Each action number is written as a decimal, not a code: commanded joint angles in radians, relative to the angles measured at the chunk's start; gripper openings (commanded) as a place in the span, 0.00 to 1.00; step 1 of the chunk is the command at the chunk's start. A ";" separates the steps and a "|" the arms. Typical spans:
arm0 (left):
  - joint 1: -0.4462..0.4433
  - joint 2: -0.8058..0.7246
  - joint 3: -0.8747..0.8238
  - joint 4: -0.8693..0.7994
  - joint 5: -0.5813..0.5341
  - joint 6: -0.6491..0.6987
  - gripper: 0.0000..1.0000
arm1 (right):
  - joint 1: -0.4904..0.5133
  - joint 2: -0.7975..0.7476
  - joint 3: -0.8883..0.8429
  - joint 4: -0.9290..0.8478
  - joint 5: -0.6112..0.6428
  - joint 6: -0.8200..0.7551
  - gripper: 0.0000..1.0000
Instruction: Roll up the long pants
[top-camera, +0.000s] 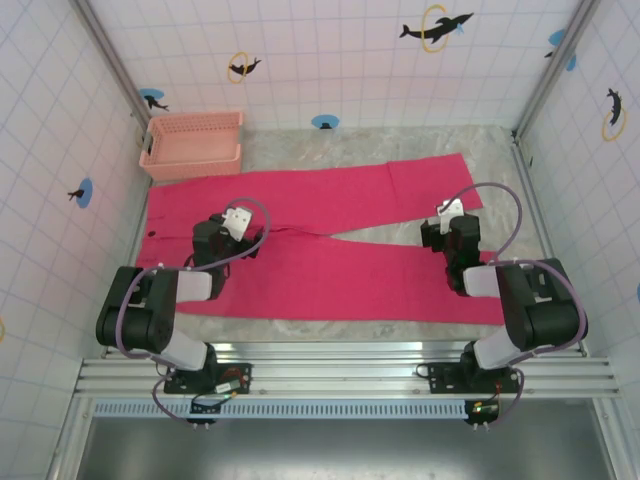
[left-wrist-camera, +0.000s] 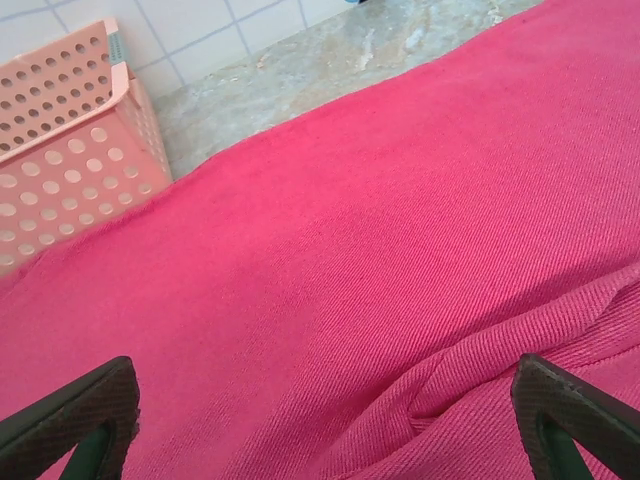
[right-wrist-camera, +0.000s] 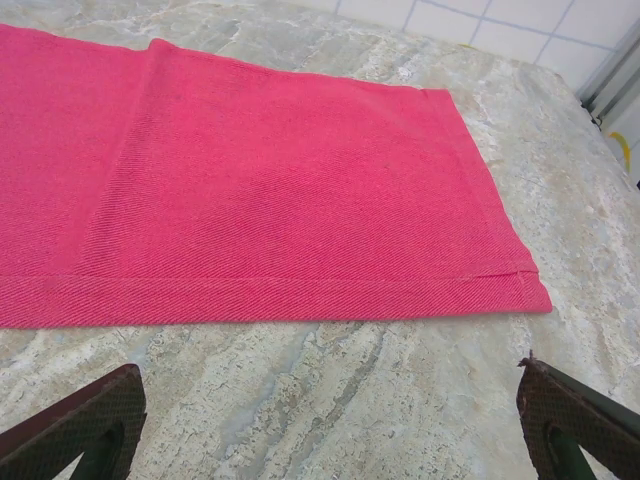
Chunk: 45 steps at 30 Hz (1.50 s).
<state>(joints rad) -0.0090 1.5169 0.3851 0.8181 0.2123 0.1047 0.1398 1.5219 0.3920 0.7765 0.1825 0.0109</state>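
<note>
The long pants (top-camera: 330, 235) lie flat across the table, magenta-pink, waist at the left and two legs spreading apart toward the right. My left gripper (top-camera: 232, 222) hovers over the waist part, open, its fingers (left-wrist-camera: 75, 415) wide apart above the pants cloth (left-wrist-camera: 360, 230), where a small fold rises near the right finger. My right gripper (top-camera: 450, 222) is open over bare table in the gap between the legs. In the right wrist view the far leg's hemmed end (right-wrist-camera: 300, 190) lies just ahead of the fingers (right-wrist-camera: 575, 420).
A salmon-pink slotted basket (top-camera: 192, 145) stands at the back left, touching the pants' edge, and its wall (left-wrist-camera: 70, 150) rises close to my left gripper. Tiled walls and metal posts enclose the marbled table (top-camera: 480, 150). Bare tabletop lies at the back right.
</note>
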 joint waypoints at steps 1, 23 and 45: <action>-0.003 -0.004 0.014 0.010 -0.023 -0.001 0.97 | -0.003 -0.003 0.023 0.021 -0.002 0.002 0.98; -0.096 -0.213 0.582 -0.998 -0.459 -0.025 0.98 | 0.444 -0.306 0.535 -1.223 0.006 -0.148 0.88; -0.094 -0.163 1.006 -1.733 -0.448 -0.092 0.97 | 0.964 0.006 0.559 -1.476 -0.104 -0.009 0.66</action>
<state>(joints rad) -0.1047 1.3834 1.4086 -0.8581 -0.2455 0.0257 1.0798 1.4784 0.9115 -0.7105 0.1116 -0.0280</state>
